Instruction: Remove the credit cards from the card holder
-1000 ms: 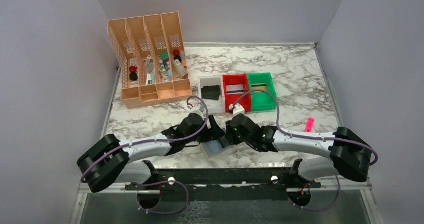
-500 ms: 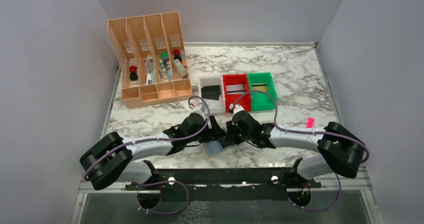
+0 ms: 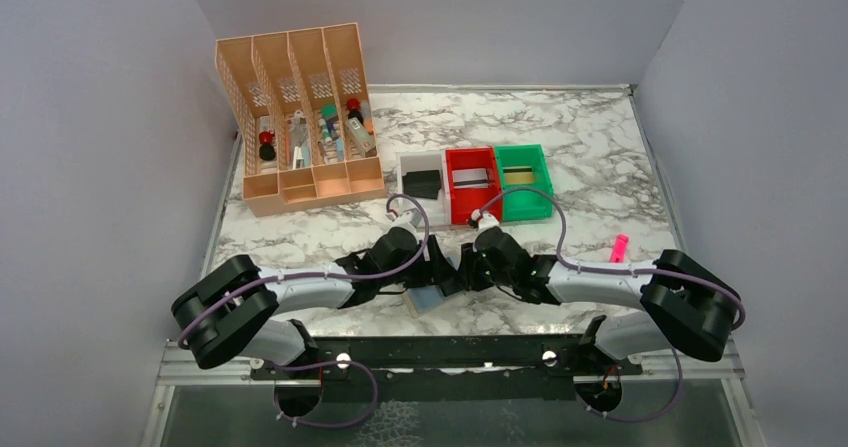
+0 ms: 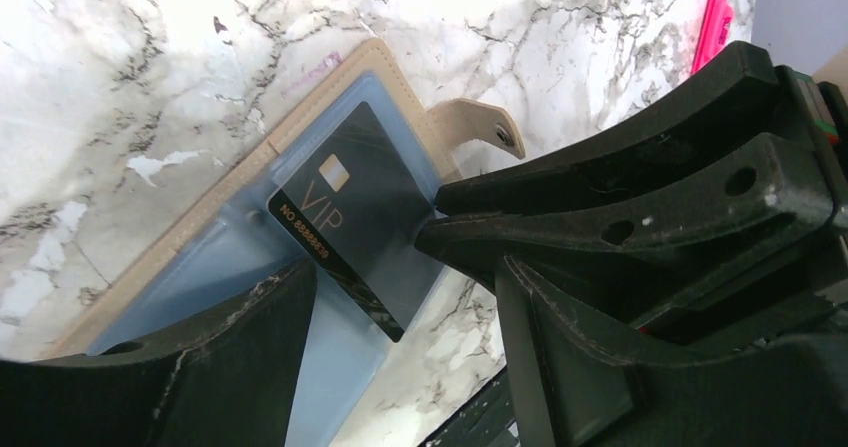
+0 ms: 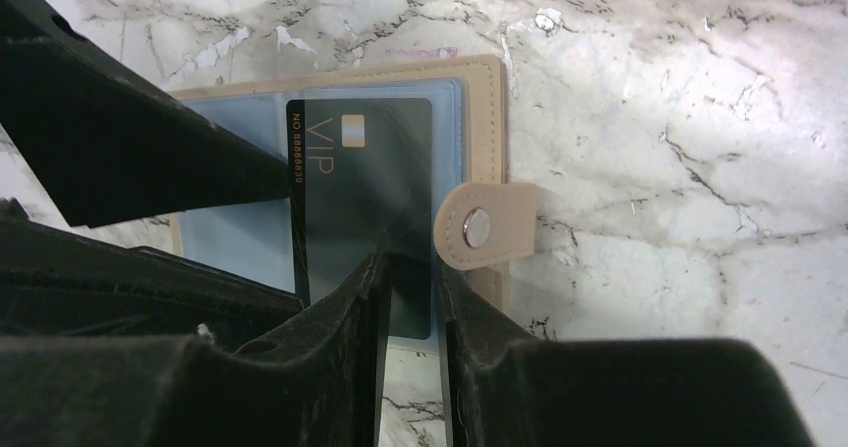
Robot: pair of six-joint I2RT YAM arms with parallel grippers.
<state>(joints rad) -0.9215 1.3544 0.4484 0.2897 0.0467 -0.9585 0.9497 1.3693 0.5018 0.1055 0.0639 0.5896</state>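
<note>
The card holder (image 3: 428, 299) lies open near the front edge, tan with pale blue lining (image 4: 235, 252) and a snap tab (image 5: 485, 227). A black "VIP" credit card (image 4: 350, 217) sits straight on the lining, within the holder's edges; it also shows in the right wrist view (image 5: 360, 177). My right gripper (image 5: 412, 267) is closed to a narrow gap around that card's corner. My left gripper (image 4: 405, 272) is open, one finger (image 4: 200, 367) resting on the lining. In the top view both grippers meet over the holder, the left (image 3: 438, 269) and the right (image 3: 470, 265).
White (image 3: 405, 195), red (image 3: 452, 207) and green (image 3: 546, 182) bins stand behind the grippers; a black card (image 3: 422, 182) lies in the white one and a grey card (image 3: 470, 177) in the red one. A tall orange organiser (image 3: 300, 117) is back left. A pink marker (image 3: 619, 248) lies right.
Both grippers have shifted a little to the right over the holder, and the right arm's elbow has drawn in. The holder has stayed in place.
</note>
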